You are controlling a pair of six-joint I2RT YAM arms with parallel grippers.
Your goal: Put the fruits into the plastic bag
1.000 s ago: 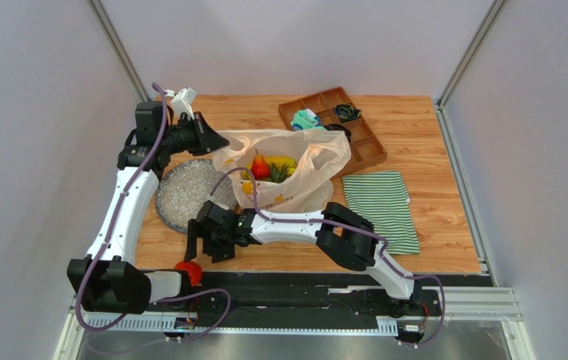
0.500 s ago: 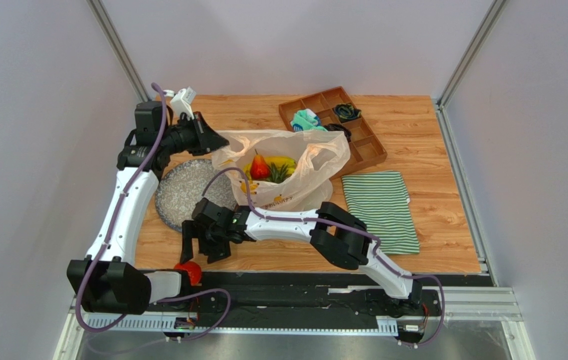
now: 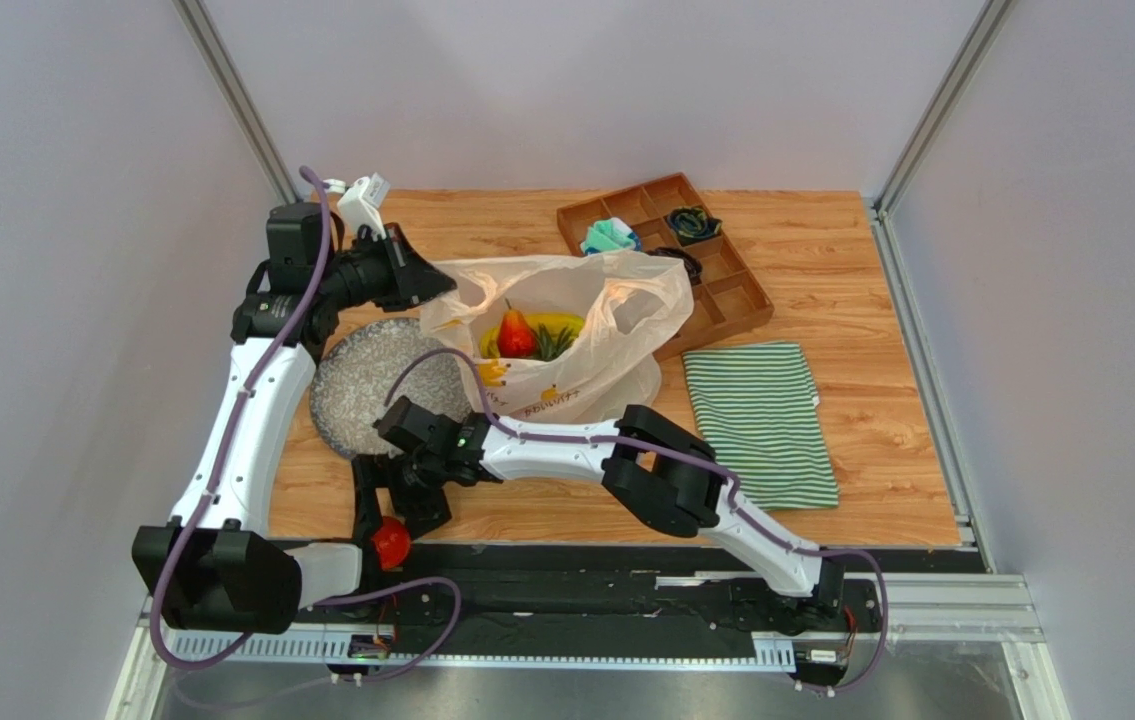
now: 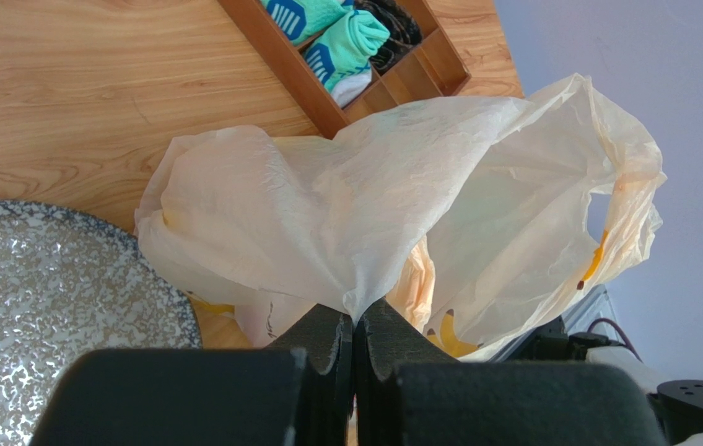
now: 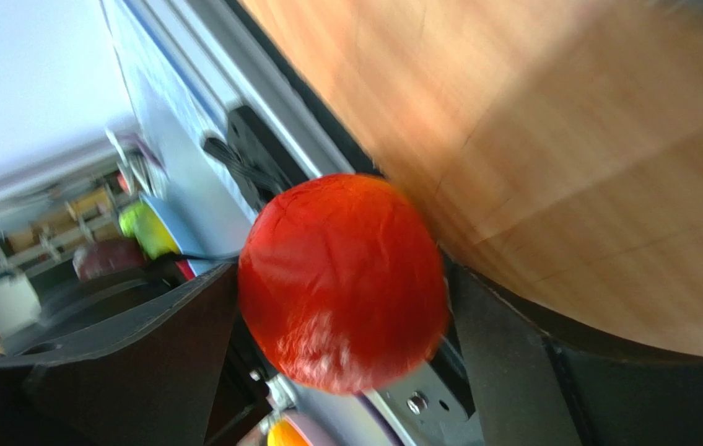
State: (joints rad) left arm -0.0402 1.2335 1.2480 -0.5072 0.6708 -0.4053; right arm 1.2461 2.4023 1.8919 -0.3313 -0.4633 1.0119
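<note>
The plastic bag [image 3: 596, 375] stands mid-table, mouth open upward. Inside show a red-orange fruit [image 3: 516, 335], a yellow banana [image 3: 561, 321] and a green crown [image 3: 549, 347]. My left gripper [image 3: 432, 282] is shut on the bag's left rim and holds it up; in the left wrist view the film [image 4: 327, 214] is pinched between the closed fingertips of that gripper [image 4: 356, 321]. My right gripper [image 3: 390, 525] reaches to the table's near left edge. A red round fruit [image 3: 390, 543] sits between its spread fingers [image 5: 476, 334], filling the gap of the right gripper [image 5: 341, 279].
A speckled grey plate [image 3: 355, 387] lies left of the bag, partly under my right arm. A wooden divided tray [image 3: 740, 305] with teal and black cloth bundles stands at the back right. A green-and-white striped cloth [image 3: 763, 420] lies at the right. The left arm's base is beside the red fruit.
My right gripper has moved left and toward the near edge, down around the red round fruit. The left gripper still holds the bag rim, and the bag has shifted slightly.
</note>
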